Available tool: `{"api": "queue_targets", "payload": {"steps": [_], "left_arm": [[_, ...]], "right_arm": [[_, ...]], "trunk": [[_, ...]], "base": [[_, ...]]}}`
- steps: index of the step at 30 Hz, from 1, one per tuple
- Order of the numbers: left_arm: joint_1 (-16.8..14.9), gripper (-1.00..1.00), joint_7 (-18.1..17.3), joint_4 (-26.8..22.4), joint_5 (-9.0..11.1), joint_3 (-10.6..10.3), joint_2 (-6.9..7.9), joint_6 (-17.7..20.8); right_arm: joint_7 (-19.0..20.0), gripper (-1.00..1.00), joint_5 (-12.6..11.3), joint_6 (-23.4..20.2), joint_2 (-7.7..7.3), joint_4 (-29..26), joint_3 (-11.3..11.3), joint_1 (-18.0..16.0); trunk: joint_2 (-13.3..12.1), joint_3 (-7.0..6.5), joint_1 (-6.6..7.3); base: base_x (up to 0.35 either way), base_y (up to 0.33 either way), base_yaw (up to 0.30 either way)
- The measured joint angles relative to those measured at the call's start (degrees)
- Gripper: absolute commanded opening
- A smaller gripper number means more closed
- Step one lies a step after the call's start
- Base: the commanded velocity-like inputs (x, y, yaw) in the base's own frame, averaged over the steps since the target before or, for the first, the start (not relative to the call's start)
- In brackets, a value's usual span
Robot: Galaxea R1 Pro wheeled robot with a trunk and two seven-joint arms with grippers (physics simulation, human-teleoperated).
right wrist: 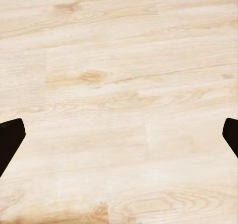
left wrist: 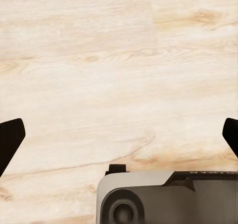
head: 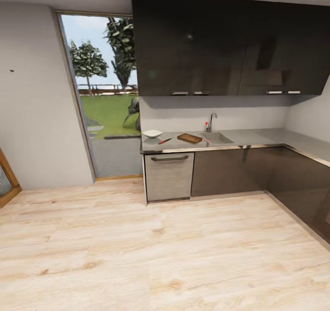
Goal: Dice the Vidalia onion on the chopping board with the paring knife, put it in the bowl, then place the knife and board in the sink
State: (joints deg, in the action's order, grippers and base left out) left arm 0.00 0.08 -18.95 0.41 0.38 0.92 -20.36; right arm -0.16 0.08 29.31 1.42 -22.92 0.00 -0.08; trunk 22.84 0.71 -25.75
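Pale wood-plank floor lies under my left gripper and right gripper, both spread wide and empty, while across the room the slim red-handled paring knife, likely light and slippery, rests on the light-grey matte countertop between the white squarish bowl and the dark-brown wooden chopping board, best gripped by its handle.

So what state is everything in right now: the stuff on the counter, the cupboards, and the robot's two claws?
Bowl: upright on the countertop, looks empty.
Knife: lying flat between bowl and board.
Board: flat beside the sink, nothing on it.
Faucet: no water seen running.
Upper cabinets: shut.
Left claw: open, over bare floor.
Right claw: open, over floor.
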Motion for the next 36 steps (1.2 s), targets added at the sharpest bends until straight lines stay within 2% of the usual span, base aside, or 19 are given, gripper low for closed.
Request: {"api": "queue_targets", "payload": {"steps": [15, 36], "left_arm": [[0.0, 1.0, 0.0, 0.0, -0.1, 0.0, -0.04, 0.1], [0.0, 1.0, 0.0, 0.0, -0.2, 0.0, -0.04, 0.1]], "right_arm": [[0.0, 1.0, 0.0, 0.0, -0.02, 0.0, 0.0, 0.0], [0.0, 1.0, 0.0, 0.0, -0.02, 0.0, 0.0, 0.0]], "trunk": [[0.0, 0.0, 0.01], [0.0, 0.0, 0.01]], "base": [[0.025, -0.024, 0.004], [0.148, -0.271, 0.0]]}}
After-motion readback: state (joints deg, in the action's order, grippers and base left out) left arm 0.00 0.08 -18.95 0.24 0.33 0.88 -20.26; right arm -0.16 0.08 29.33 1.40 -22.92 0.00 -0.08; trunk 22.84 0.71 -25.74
